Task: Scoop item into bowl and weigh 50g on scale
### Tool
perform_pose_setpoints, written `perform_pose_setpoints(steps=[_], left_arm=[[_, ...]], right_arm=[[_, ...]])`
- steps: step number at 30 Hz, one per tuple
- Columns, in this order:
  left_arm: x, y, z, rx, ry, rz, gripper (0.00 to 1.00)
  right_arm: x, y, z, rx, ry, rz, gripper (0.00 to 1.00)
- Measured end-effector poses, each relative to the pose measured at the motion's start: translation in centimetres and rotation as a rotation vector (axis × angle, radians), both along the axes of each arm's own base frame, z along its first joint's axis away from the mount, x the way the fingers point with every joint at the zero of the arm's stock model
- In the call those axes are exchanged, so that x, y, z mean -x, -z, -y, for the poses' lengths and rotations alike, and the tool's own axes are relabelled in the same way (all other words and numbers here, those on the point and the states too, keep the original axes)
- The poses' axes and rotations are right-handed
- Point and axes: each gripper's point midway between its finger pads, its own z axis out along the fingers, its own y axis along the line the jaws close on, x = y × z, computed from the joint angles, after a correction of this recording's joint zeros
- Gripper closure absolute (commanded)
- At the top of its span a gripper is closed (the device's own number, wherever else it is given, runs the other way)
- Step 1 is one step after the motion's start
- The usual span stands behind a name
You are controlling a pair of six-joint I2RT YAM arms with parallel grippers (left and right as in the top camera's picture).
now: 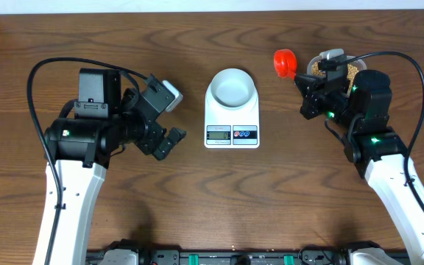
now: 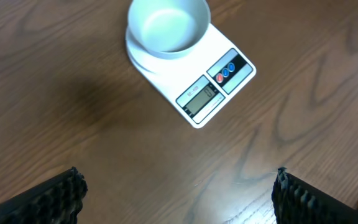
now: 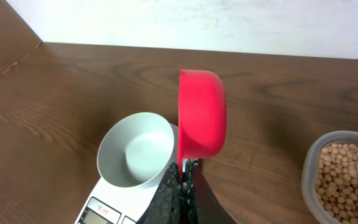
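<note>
The white bowl (image 1: 232, 87) stands empty on the white scale (image 1: 232, 135) at mid-table; both also show in the left wrist view, bowl (image 2: 168, 26) and scale (image 2: 219, 81), and in the right wrist view, bowl (image 3: 135, 152) and scale (image 3: 107, 210). My right gripper (image 1: 305, 86) (image 3: 186, 171) is shut on the handle of a red scoop (image 1: 284, 63) (image 3: 201, 114), held on its side between the bowl and the clear tub of beans (image 1: 350, 71) (image 3: 347, 178). My left gripper (image 1: 169, 118) (image 2: 179, 193) is open and empty, left of the scale.
The clear plastic tub (image 3: 310, 163) sits at the back right, partly hidden under my right arm in the overhead view. A light wall edge runs along the table's far side.
</note>
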Motion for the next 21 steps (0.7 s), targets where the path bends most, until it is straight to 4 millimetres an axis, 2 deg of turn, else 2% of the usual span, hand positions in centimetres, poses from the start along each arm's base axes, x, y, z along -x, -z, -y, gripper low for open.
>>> perform_pose_setpoints(steps=[21], left_arm=[[0.33,0.03,0.24,-0.013,0.059,0.018,0.02]], right_arm=[[-0.09,-0.20,-0.01,-0.001,0.000,0.009,0.99]])
